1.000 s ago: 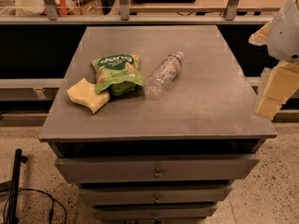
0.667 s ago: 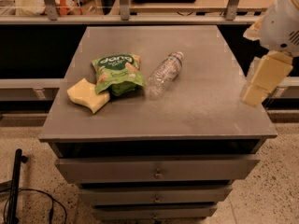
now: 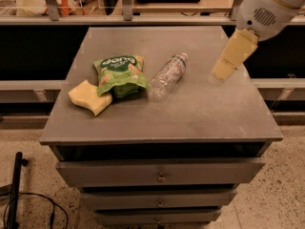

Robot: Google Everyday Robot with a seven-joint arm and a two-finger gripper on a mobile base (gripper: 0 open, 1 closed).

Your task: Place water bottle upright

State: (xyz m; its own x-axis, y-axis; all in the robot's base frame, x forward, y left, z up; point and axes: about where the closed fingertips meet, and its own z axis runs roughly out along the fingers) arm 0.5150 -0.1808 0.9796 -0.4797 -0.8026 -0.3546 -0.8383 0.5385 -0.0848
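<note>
The water bottle (image 3: 168, 75) is a small clear ribbed bottle with a white cap. It lies on its side near the middle of the grey cabinet top (image 3: 190, 113), cap pointing to the far right. My gripper (image 3: 228, 61) hangs from the white arm at the upper right. It is above the right part of the top, well to the right of the bottle and apart from it. It holds nothing that I can see.
A green snack bag (image 3: 120, 73) lies just left of the bottle. A yellow sponge (image 3: 90, 96) lies at the bag's left front. The cabinet has drawers (image 3: 161, 173) below. A shelf rail (image 3: 143, 19) runs behind it. A black cable (image 3: 33, 199) lies on the floor at the left.
My arm and gripper have moved left and back, from off the cabinet's right edge to above its right part. The bottle, bag and sponge have not moved.
</note>
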